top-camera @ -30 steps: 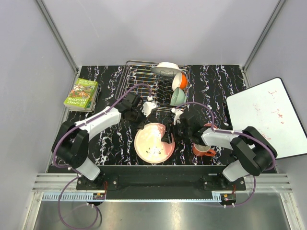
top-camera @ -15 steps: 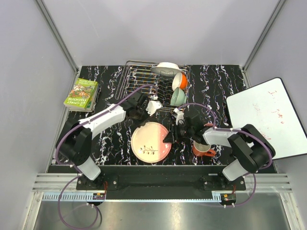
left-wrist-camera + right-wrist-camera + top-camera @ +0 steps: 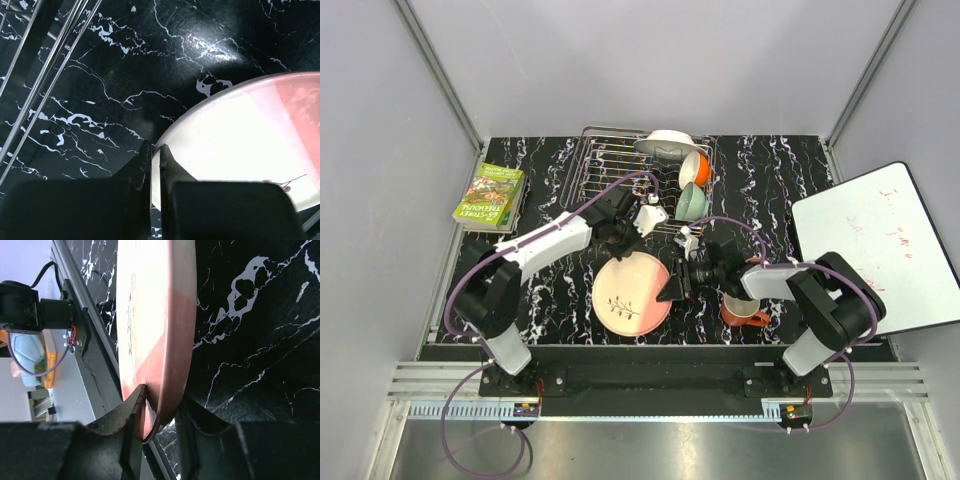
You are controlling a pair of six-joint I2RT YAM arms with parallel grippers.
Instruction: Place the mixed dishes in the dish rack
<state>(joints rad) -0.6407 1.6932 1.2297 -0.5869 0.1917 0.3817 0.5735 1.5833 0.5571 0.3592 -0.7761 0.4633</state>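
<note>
The peach-pink plate with the dark twig motif is tilted up off the black marble table, between both grippers. My right gripper is closing on its right rim; in the right wrist view the jaws straddle the plate edge-on. My left gripper is shut on its far rim, with the plate filling the left wrist view beside the gripper. The dish rack holds the white plate, orange bowl and pale green bowl. The orange mug sits under my right arm. The pink cup is hidden.
A green book lies at the table's left edge. A whiteboard leans at the right. The rack's wires run just left of my left gripper. Grey walls close in the table.
My left gripper has moved slightly right and up, still on the plate's far rim. The plate has turned and tipped up, shifting slightly toward the rack, with my right gripper closing on it.
</note>
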